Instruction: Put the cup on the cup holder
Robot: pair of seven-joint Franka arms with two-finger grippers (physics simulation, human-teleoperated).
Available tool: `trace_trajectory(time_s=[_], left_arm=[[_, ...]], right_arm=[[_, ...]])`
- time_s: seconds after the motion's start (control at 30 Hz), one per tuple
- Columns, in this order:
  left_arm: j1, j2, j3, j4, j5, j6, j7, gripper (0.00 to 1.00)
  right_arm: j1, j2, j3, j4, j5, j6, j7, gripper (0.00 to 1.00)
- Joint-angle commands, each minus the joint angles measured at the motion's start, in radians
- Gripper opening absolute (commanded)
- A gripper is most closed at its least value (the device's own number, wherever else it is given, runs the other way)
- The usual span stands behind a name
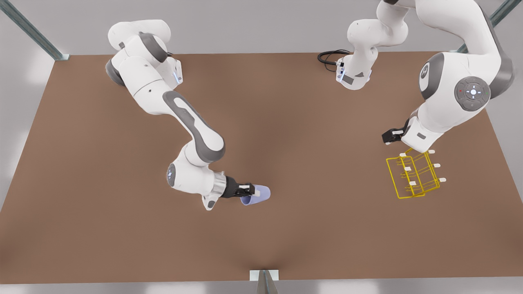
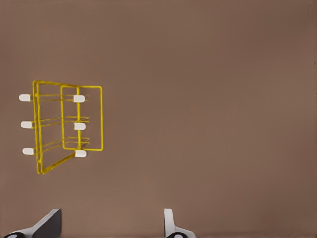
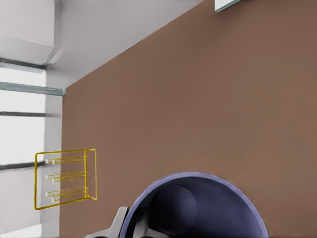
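Cup (image 1: 256, 194) lies tilted on its side, low over the brown surface (image 1: 122, 228), clenched in the right pincer (image 1: 250, 190) (its open mouth fills the right wrist view's foreground). Bare surface stretches between it and the yellow rack (image 1: 413, 175), well apart toward the front view's right. Left pincer (image 2: 111, 223) hangs just above the rack, fingers spread, grasping nothing. Black cable (image 1: 329, 57) coils at the far edge.

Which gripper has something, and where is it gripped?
The right gripper holds the cup by its rim. The left gripper, open above the cup holder, holds nothing.
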Motion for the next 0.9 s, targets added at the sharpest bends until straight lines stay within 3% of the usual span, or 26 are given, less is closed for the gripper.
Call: trace_trajectory(time_s=[0.0, 0.03, 0.1, 0.2, 0.27, 0.33, 0.53, 0.57, 0.7, 0.87], left_arm=[[-0.056, 0.061, -0.007, 0.048, -0.078, 0.032, -0.727, 1.00], [-0.100, 0.112, -0.010, 0.098, -0.095, 0.034, -0.981, 1.00], [-0.113, 0.125, -0.010, 0.089, -0.190, 0.074, -1.062, 1.00], [-0.233, 0.194, -0.010, 0.094, -0.138, 0.089, -1.322, 1.00], [-0.269, 0.282, -0.003, 0.210, -0.136, 0.149, -1.683, 1.00], [-0.199, 0.303, 0.025, 0.241, -0.141, 0.245, -1.737, 1.00], [-0.206, 0.455, 0.039, 0.255, -0.054, 0.247, -1.824, 1.00], [-0.206, 0.471, 0.039, 0.258, -0.041, 0.281, -1.825, 1.00], [-0.223, 0.512, 0.053, 0.259, -0.034, 0.396, -1.915, 1.00], [-0.275, 0.570, 0.051, 0.267, 0.043, 0.397, -1.953, 1.00]], right_arm=[[0.036, 0.037, 0.001, 0.031, 0.075, 0.193, 0.172, 0.21], [0.060, 0.073, 0.003, 0.076, 0.075, 0.198, 0.172, 0.21], [0.090, 0.131, 0.027, 0.131, 0.080, 0.225, 0.172, 0.21], [0.126, 0.214, 0.055, 0.220, 0.081, 0.242, 0.185, 0.21], [0.145, 0.235, 0.061, 0.229, 0.088, 0.242, 0.189, 0.21], [0.154, 0.255, 0.061, 0.231, 0.086, 0.244, 0.188, 0.21], [0.191, 0.347, 0.064, 0.341, 0.088, 0.259, 0.178, 0.21], [0.191, 0.349, 0.070, 0.346, 0.088, 0.259, 0.181, 1.00], [0.189, 0.369, 0.086, 0.346, 0.088, 0.258, 0.171, 1.00], [0.180, 0.380, 0.084, 0.346, 0.084, 0.258, 0.168, 1.00]])
